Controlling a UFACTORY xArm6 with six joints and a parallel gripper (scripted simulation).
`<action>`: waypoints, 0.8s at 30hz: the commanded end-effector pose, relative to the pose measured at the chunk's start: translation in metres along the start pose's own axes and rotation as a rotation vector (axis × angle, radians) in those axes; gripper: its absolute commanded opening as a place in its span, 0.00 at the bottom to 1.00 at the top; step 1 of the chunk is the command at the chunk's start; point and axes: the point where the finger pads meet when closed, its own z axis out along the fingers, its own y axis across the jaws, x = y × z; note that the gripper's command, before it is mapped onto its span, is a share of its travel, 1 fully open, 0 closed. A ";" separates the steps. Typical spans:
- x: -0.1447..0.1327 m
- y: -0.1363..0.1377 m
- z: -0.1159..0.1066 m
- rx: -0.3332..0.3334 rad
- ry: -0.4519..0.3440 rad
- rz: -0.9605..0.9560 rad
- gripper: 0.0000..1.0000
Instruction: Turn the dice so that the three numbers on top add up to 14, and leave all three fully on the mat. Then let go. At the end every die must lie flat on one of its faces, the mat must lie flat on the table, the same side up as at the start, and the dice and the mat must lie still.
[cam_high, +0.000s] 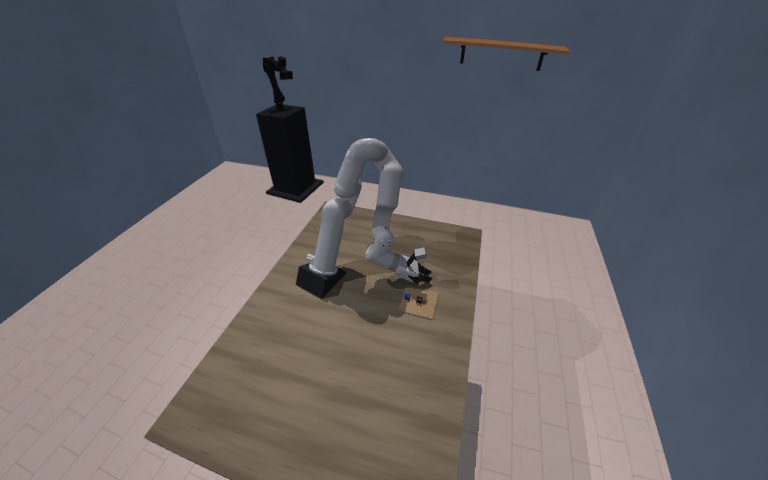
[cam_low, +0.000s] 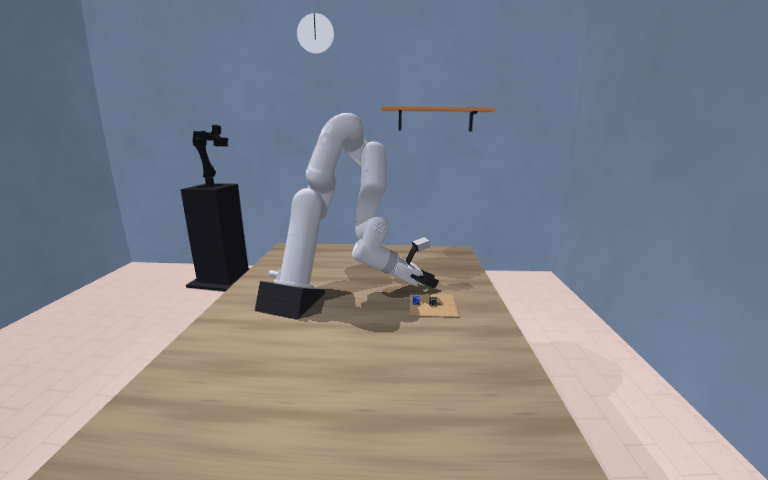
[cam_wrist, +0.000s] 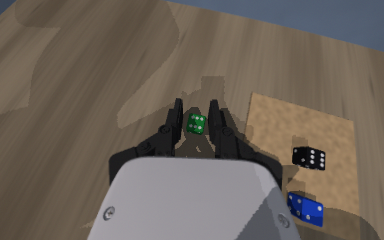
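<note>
green die (cam_wrist: 196, 124) sat off the mat (cam_high: 420, 311) (cam_low: 442, 308) (cam_wrist: 272, 117), at the centre of the wrist view, between the part-open fingers of the gripper (cam_high: 425, 277) (cam_low: 433, 285) (cam_wrist: 195, 108), which held nothing. regrasping seemed in hand; next called for closing squarely, then carrying it rightward. its glossy faces bore white pips, one showing six, apparently. black (cam_high: 419, 299) (cam_low: 433, 301) (cam_wrist: 309, 158) and blue (cam_high: 407, 296) (cam_low: 416, 300) (cam_wrist: 305, 209) dice lay on the mat.

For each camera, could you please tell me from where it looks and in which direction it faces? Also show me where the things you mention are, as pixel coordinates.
Top: high above one table end, facing down across the wooden table (cam_high: 339, 362) (cam_low: 317, 396) (cam_wrist: 100, 65); whole arm (cam_high: 330, 237) (cam_low: 301, 237) visible.
Exterior: lower, same end, facing along the table; whole arm visible.
Wrist: mounted by the claw (cam_high: 425, 275) (cam_low: 431, 281) (cam_wrist: 196, 107), looking past its fingers at the green die (cam_wrist: 196, 124); grey housing (cam_wrist: 195, 200) fills the bottom.
Top and exterior share the wall shelf (cam_high: 505, 45) (cam_low: 438, 108).
</note>
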 end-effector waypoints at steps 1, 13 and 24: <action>0.001 0.000 0.000 0.000 0.002 -0.001 0.36; 0.001 0.000 -0.014 0.000 0.002 -0.001 0.36; 0.001 0.000 -0.047 0.000 0.002 -0.001 0.36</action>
